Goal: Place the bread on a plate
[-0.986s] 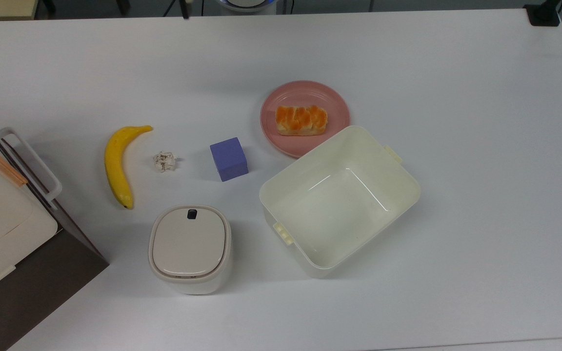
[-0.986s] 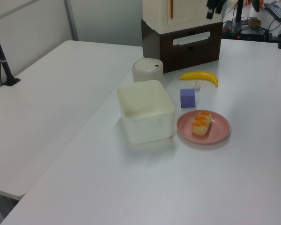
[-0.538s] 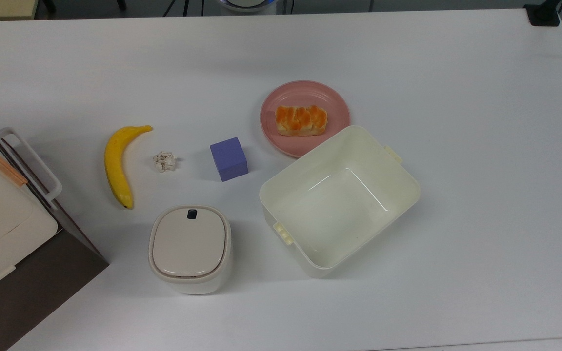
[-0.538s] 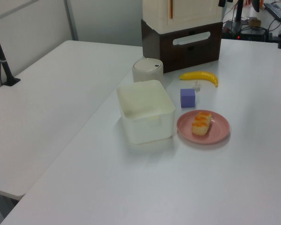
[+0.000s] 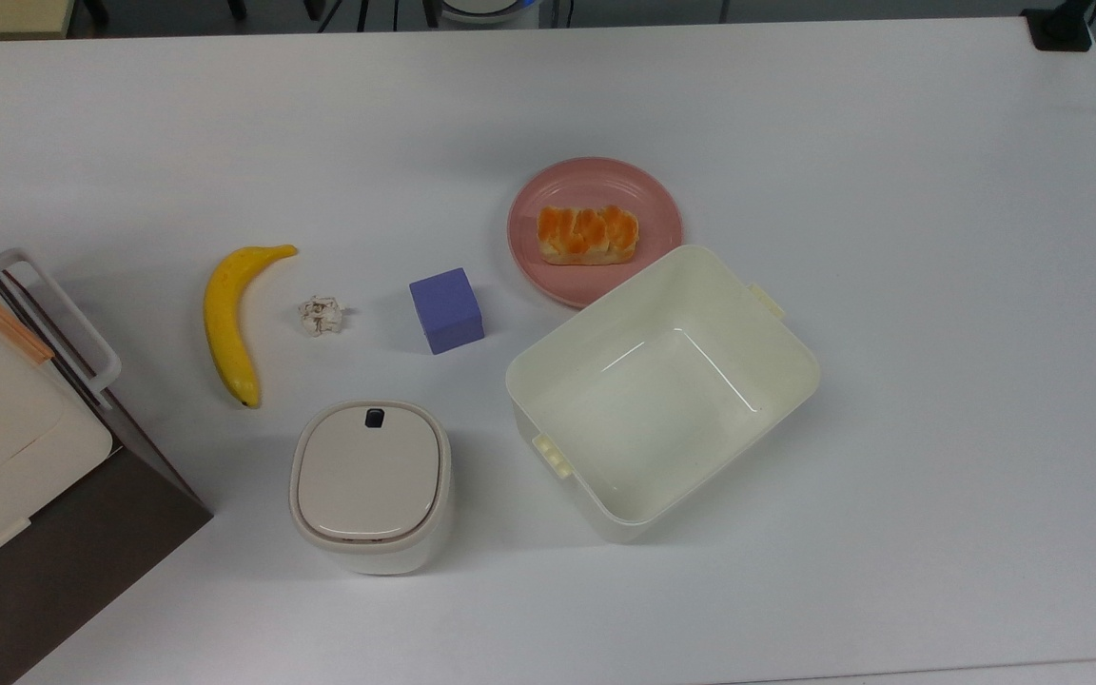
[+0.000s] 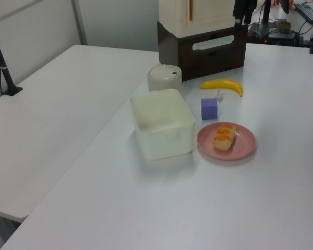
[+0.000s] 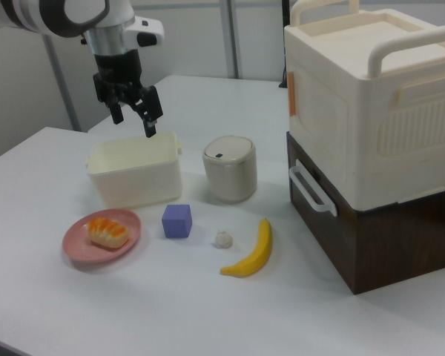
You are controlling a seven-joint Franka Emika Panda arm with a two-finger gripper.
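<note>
Top view: glossy orange lumpy bread lies on the round pink plate, centre frame. The plate's lower rim is hidden behind the cream rectangular tub. Smooth purple cube sits left of the plate.

Left view: bread lies on the plate, right of centre. Dark fingers now show at the top edge, lower than 0.5 s ago.

Right view: gripper hangs spread and empty, upper left, above the tub. Bread is on the plate, lower left.
</note>
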